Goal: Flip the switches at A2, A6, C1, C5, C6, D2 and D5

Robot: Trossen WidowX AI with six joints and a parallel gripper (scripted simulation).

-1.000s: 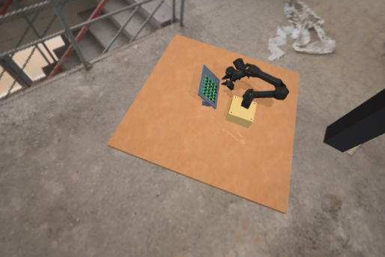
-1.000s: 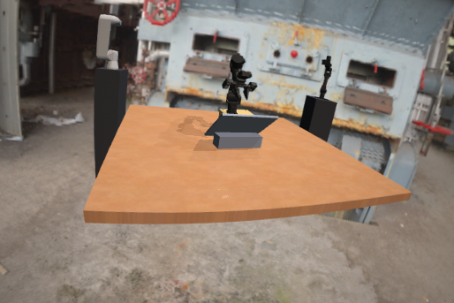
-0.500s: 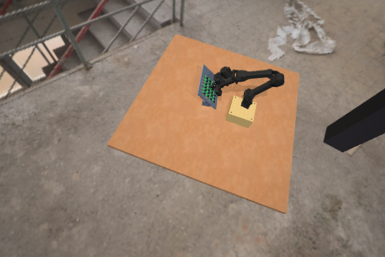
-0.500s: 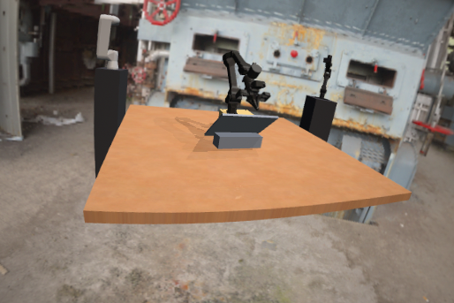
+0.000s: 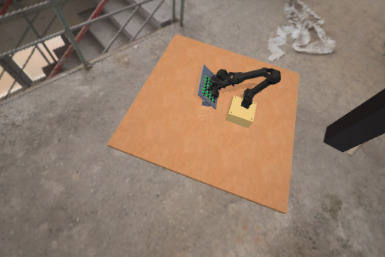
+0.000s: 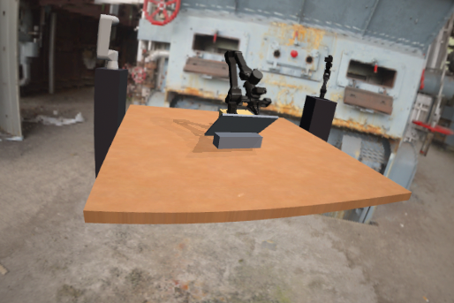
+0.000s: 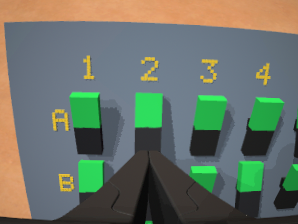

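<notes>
The tilted blue-grey panel [image 5: 204, 70] [image 6: 234, 125] [image 7: 40, 45] carries rows of green-and-black switches; the exterior view shows only its back. My gripper [image 7: 148, 159] is shut with nothing between its fingers. In the wrist view its tips overlap the lower edge of the black half of switch A2 [image 7: 148, 111]; contact cannot be told. A2 shows its green half toward the printed numbers. Switches A1 [image 7: 85, 111], A3 [image 7: 210, 114] and A4 [image 7: 266, 115] show green on the same side. The fingers hide B2; A6 and rows C and D are outside or hidden in the wrist view.
The arm stands on a yellow block [image 5: 240, 117] on the orange-brown table [image 5: 180, 132] [image 6: 177, 183]. A grey block [image 6: 238, 140] supports the panel from behind. Dark pedestals [image 6: 110, 112] [image 6: 319, 117] stand beyond the table's sides.
</notes>
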